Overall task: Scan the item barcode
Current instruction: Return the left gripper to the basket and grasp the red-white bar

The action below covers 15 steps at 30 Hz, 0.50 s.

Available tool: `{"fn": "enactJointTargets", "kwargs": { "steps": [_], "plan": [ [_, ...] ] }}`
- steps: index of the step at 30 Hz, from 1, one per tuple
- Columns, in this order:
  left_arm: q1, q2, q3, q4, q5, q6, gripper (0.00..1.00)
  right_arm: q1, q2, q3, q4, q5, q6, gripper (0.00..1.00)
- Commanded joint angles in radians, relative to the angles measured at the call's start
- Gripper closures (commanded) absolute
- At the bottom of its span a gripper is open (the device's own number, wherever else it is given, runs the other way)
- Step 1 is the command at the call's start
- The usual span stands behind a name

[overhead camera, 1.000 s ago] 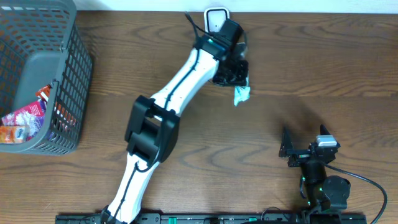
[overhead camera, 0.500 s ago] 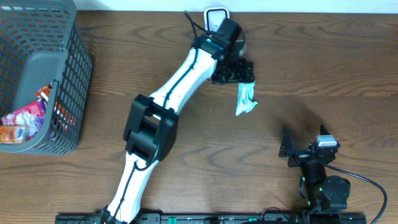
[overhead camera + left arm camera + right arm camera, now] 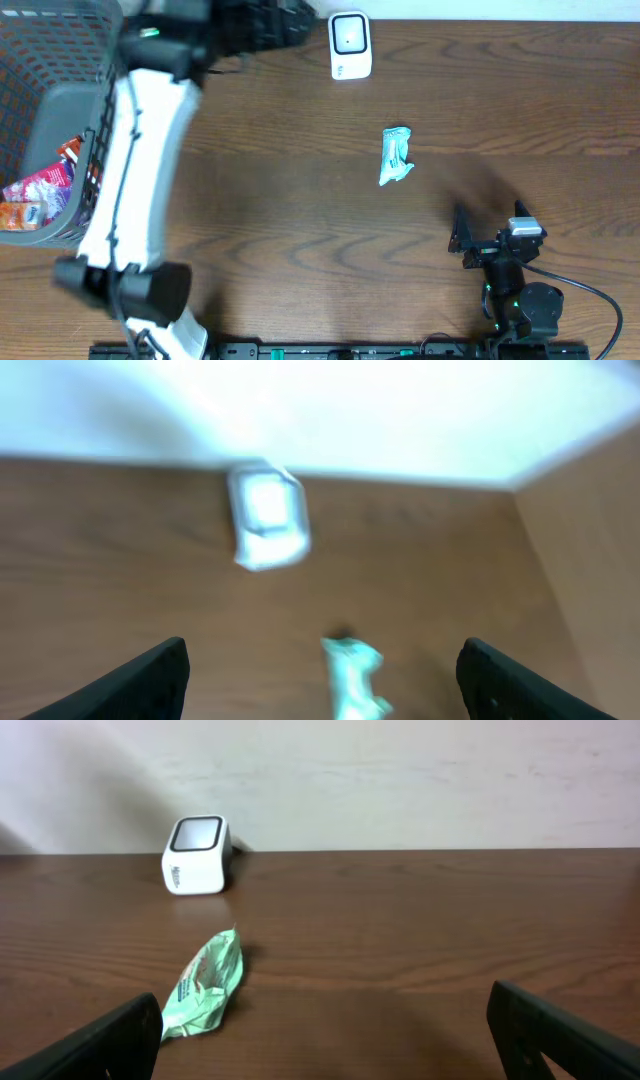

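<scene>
The item, a crumpled pale-green packet (image 3: pixel 396 156), lies flat on the wooden table, free of both grippers. The white barcode scanner (image 3: pixel 350 45) stands at the far edge, a little behind and left of it. My left gripper (image 3: pixel 285 25) is open and empty, up at the far edge left of the scanner. Its blurred wrist view looks down on the scanner (image 3: pixel 267 517) and the packet (image 3: pixel 352 675) between the wide fingers (image 3: pixel 150 680). My right gripper (image 3: pixel 490 228) rests open near the front right. Its wrist view shows the packet (image 3: pixel 205 985) and the scanner (image 3: pixel 197 841) ahead to the left.
A grey mesh basket (image 3: pixel 110 150) stands at the far left with several red and orange packets (image 3: pixel 40 190) inside. The left arm's white links (image 3: pixel 130 170) stretch along the basket's right side down to the front edge.
The left gripper opened and let the green packet drop onto the table below the scanner. The left arm then swung fast to the left, away from the scanner. The right arm stayed still.
</scene>
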Motion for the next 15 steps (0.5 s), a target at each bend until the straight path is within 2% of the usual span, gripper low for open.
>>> {"fn": "enactJointTargets", "kwargs": {
  "steps": [1, 4, 6, 15],
  "plan": [
    [0.119, -0.047, 0.011, -0.024, -0.247, 0.058, 0.15, -0.008, -0.003, -0.002, -0.003, -0.002, -0.015, 0.01],
    [0.237, -0.060, 0.011, -0.047, -0.378, 0.058, 0.15, -0.008, -0.003, -0.002, -0.003, -0.002, -0.015, 0.01],
    [0.316, -0.057, 0.011, -0.063, -0.412, 0.057, 0.15, -0.008, -0.003, -0.002, -0.003, -0.002, -0.015, 0.01],
    [0.636, -0.017, -0.024, -0.163, -0.411, 0.057, 0.14, -0.008, -0.003, -0.002, -0.003, -0.002, -0.015, 0.01]
  ]
}}
